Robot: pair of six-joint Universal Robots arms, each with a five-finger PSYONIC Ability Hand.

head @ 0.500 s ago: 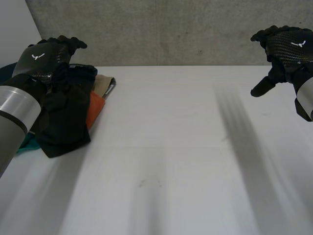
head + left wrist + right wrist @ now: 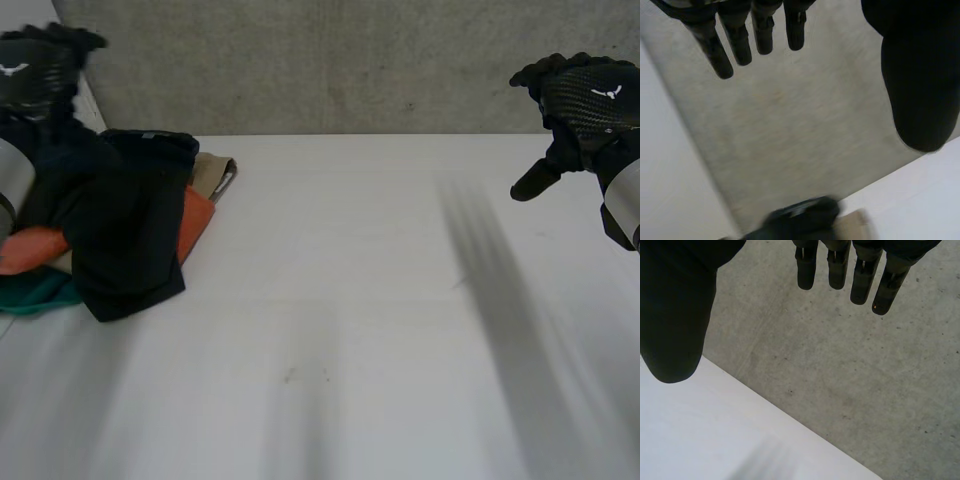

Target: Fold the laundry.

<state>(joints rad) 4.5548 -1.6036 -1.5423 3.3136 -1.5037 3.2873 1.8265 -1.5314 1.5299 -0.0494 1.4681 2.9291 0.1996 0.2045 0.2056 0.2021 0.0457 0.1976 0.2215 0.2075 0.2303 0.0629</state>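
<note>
Here, left hand (image 2: pixel 27 72) and right hand (image 2: pixel 588 95) hover spread above white table (image 2: pixel 350 300), concrete wall (image 2: pixel 300 60) behind.

The left hand (image 2: pixel 32 72) is held high at the far left, its back turned upward, with the grey left forearm (image 2: pixel 6 185) below it. Its fingers (image 2: pixel 740 42) reach out straight and the thumb (image 2: pixel 920 85) stands well apart, holding nothing. The right hand (image 2: pixel 585 100) is raised at the far right, likewise straight-fingered and empty, thumb spread wide.
</note>
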